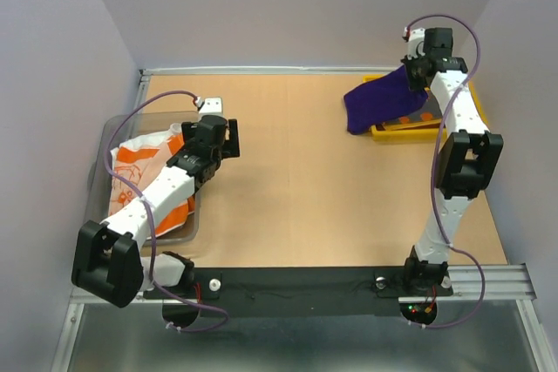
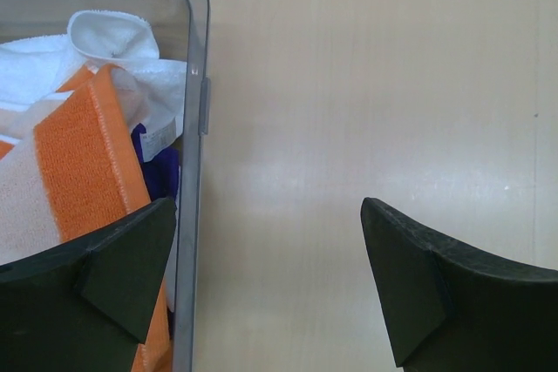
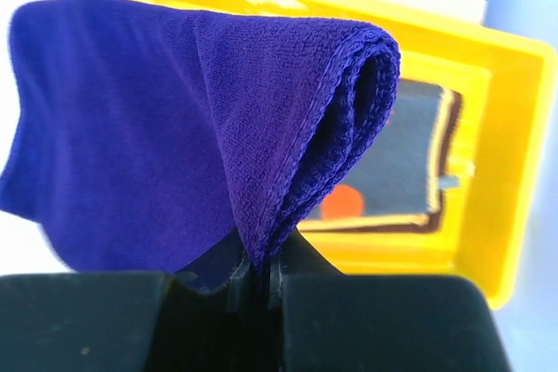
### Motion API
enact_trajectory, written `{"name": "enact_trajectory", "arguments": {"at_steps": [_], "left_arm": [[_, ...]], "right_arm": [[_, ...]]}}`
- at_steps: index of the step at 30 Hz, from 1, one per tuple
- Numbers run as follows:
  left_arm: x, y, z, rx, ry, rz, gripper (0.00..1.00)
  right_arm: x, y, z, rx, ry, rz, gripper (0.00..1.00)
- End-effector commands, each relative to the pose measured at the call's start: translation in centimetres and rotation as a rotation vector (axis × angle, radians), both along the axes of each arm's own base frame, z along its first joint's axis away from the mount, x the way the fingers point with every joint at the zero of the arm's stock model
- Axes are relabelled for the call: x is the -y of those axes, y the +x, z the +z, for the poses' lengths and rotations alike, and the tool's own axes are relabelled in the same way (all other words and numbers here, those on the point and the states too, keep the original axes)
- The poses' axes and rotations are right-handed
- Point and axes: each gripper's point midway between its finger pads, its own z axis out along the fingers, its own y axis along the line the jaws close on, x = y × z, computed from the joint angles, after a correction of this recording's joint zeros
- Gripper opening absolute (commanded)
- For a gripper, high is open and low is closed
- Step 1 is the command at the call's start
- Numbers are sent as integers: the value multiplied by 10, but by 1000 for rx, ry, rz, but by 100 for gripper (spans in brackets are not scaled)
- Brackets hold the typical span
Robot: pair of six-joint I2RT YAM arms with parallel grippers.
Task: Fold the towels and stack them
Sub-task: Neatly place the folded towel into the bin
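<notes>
At far right of the tan desk (image 1: 305, 172), right hand (image 3: 257, 272) clenched on a deep purple towel (image 3: 174, 128), terry-textured, folded, stitched hem curling over the yellow plastic tray (image 3: 514, 111). Inside that tray, a flat folded grey towel with a tan and dark brown border (image 3: 418, 163), with orange spots as part of its pattern. At left, left hand (image 2: 270, 276) released, hovering astride the rounded wall of the clear plastic bin (image 2: 196, 128); crumpled orange-and-white patterned towel (image 2: 78, 163) inside.
</notes>
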Motion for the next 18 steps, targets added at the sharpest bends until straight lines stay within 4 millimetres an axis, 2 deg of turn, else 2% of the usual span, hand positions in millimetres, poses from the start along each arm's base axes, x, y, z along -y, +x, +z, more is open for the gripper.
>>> {"name": "enact_trajectory", "arguments": {"at_steps": [1,4,9,18], "left_arm": [[-7,8,-1,17,29,36,99],[-6,11,-11,-9,45,36,99],[-6,12,-16,-26,52,37,99],[-4,12,-21,-38,53,26,98]], "right_arm": [[38,4,25,46,-80,-27,0],[58,9,28,61,-71,-43,1],[67,15,36,84,-81,-42,1],[77,21,30,83,-82,-53,0]]}}
